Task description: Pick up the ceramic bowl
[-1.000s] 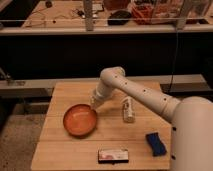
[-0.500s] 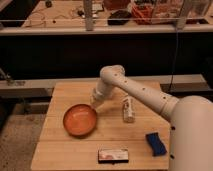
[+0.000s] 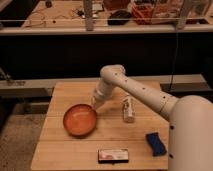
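The 1 arm is extended in from the right edge of the bench and bent near the far edge, with the gripper held low, left of centre.

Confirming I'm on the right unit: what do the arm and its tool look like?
The arm is glossy white, made of thick rounded segments with a bulbous joint at the bend. No cables show. The tool is a narrower pale tip, at the back right rim of the orange bowl.
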{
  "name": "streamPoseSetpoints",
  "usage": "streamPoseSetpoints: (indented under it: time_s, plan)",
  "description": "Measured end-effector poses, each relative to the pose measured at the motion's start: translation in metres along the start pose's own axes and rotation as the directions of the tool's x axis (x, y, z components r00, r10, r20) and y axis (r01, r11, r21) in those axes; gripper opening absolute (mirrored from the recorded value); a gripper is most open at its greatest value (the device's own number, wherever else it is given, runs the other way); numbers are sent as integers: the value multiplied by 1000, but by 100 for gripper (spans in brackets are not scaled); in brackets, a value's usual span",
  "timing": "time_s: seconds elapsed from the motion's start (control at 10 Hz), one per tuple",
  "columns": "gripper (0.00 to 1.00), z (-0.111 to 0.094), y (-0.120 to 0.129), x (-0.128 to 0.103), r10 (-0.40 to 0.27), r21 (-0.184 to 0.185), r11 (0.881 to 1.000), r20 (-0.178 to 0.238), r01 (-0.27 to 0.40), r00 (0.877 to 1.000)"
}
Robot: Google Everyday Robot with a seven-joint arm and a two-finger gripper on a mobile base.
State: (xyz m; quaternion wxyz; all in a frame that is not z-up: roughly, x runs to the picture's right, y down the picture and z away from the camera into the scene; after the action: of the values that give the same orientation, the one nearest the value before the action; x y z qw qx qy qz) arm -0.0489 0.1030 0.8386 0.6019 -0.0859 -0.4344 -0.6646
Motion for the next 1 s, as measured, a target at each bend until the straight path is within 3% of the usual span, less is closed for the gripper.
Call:
streamPoseSetpoints:
  time_s: [0.3,0.4,0.5,0.7,0.8,0.9,1.0]
  plan:
    - [66,3,-6,1,-5,-6,1000,13,5,1000]
    - [69,1,-7,1,-6,-10,1000,16,6,1000]
    - [67,1,-8,2,-7,-12,1000,17,7,1000]
    - [48,0,-10,2,-10,-16,1000,21,10,1000]
    - [45,5,-9,1,-10,-18,1000,30,11,999]
    - [46,11,-7,-1,-8,-21,1000,39,9,999]
    - [55,16,-5,-1,-12,-24,1000,49,13,999]
